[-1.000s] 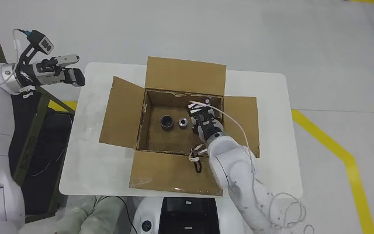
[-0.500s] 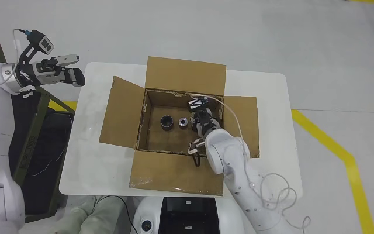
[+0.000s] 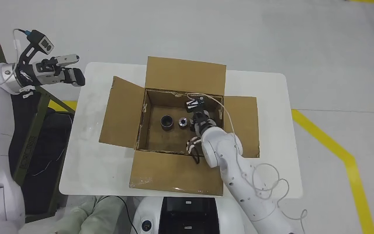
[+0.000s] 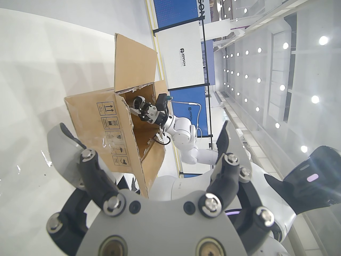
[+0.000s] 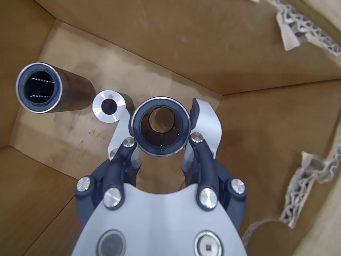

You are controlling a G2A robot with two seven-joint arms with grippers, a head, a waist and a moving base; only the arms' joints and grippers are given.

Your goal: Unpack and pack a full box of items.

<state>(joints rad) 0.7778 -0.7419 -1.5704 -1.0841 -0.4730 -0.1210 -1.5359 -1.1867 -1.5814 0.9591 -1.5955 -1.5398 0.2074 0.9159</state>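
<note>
An open cardboard box (image 3: 184, 75) stands mid-table with all flaps spread. Inside it my right gripper (image 3: 197, 120) is shut on a dark ring-ended metal sleeve (image 5: 161, 126), held upright between both fingers (image 5: 203, 118). Just beside the sleeve stands a small silver cylinder (image 5: 109, 106) (image 3: 182, 122), and a longer dark tube (image 5: 40, 91) (image 3: 166, 122) stands a little farther off on the box floor (image 5: 66, 134). My left gripper (image 3: 76, 76) (image 4: 145, 134) hangs open with nothing in it, off the table's left edge, facing the box (image 4: 106, 123).
The white table (image 3: 87, 152) has bare room left of the box and along the right side. Torn cardboard edges (image 5: 290, 30) line the box rim near my right wrist. A cable (image 3: 225, 117) loops from the right arm over the box's right wall.
My right gripper has shifted slightly toward the box's far wall and left, closer to the silver cylinder. The left arm has stayed still.
</note>
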